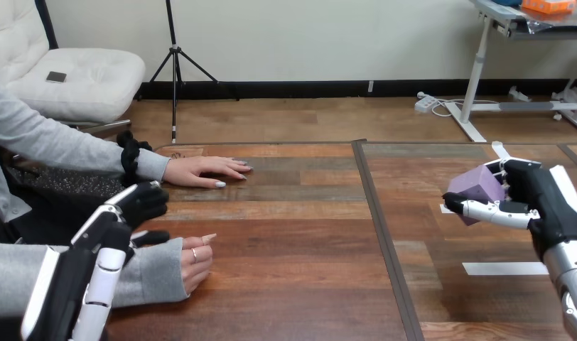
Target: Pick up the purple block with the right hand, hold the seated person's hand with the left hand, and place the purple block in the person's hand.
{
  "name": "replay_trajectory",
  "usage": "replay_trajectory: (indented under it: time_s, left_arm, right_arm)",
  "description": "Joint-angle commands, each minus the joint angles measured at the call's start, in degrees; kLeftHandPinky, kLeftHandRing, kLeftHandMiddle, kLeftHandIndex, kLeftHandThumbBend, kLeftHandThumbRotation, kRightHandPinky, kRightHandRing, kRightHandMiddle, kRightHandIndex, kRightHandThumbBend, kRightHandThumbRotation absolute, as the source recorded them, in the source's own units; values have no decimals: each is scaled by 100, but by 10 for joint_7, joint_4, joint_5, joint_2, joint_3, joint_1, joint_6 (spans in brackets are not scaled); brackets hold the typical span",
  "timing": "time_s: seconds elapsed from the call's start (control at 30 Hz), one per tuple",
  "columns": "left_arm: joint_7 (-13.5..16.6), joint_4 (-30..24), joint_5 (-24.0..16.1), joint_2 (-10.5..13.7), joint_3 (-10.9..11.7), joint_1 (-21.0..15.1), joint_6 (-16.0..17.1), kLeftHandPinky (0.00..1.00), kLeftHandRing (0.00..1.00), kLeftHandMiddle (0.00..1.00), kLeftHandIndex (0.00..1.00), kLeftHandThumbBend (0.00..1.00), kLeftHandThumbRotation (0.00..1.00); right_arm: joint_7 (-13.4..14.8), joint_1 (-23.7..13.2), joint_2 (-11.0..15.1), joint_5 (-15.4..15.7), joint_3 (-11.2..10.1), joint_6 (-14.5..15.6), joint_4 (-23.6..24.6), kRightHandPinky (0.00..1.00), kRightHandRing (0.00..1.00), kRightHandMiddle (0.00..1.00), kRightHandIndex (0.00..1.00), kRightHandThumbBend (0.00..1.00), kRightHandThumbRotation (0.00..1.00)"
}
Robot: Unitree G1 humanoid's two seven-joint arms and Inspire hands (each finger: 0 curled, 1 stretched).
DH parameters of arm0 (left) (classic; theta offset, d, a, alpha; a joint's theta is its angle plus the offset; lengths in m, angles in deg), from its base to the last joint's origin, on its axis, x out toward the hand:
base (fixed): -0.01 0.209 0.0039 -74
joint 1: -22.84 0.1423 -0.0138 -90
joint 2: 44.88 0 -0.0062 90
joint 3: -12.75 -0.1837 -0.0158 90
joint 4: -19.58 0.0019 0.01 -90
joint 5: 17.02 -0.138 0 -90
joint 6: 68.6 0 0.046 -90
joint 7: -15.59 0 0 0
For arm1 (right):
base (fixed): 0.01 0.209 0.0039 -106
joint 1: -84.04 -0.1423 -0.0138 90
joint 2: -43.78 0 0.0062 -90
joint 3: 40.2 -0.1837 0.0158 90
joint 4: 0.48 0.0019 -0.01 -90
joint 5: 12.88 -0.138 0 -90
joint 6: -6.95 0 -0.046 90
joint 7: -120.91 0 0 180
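In the head view, the purple block (477, 188) is inside the right hand (545, 202), at the right side of the wooden table (307, 234) and lifted above it. The fingers and the thumb are curled around the block and grip it, and the palm faces to the left. The right forearm comes up from the bottom right corner.

The left hand (122, 220) is at the lower left, over the grey sleeve (154, 273) of the person's nearer hand (195, 261), which rests curled on the table. I cannot tell whether the left hand grips the wrist. The person's farther hand (204, 172) lies flat on the table, well apart from the block.
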Motion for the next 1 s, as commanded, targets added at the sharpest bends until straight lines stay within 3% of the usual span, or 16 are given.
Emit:
replay_trajectory:
  time_s: [0.0, 0.1, 0.27, 0.5, 0.73, 0.97]
  left_arm:
    - [6, 20, -26, 21, 20, -47, 35, 63, 80, 80, 79, 64, 86]
    - [14, 31, -46, 25, 29, -52, 49, 61, 79, 79, 78, 69, 85]
    - [10, 28, -30, 27, 32, -52, 41, 58, 78, 79, 78, 75, 82]
    - [0, 31, -14, 37, 38, -54, 32, 55, 78, 79, 79, 70, 74]
    - [7, 29, -61, 63, 53, -53, 19, 60, 79, 80, 79, 73, 70]
    - [5, 28, -95, 89, 65, -53, 10, 69, 81, 82, 81, 84, 65]
  right_arm:
    - [-11, -21, -11, -22, -26, -12, 23, 35, 37, 43, 47, 76, 0]
    - [-18, -20, -15, -30, -32, -7, 23, 35, 38, 43, 47, 77, 0]
    - [-32, -17, -23, -47, -44, -11, 23, 36, 38, 42, 47, 76, 0]
    - [-41, -14, -30, -53, -52, -23, 19, 36, 38, 43, 46, 76, 0]
    - [-35, -10, -35, -48, -55, -24, 19, 38, 39, 43, 46, 76, 0]
    - [-36, -9, -37, -45, -58, -30, 16, 38, 39, 43, 46, 76, 0]
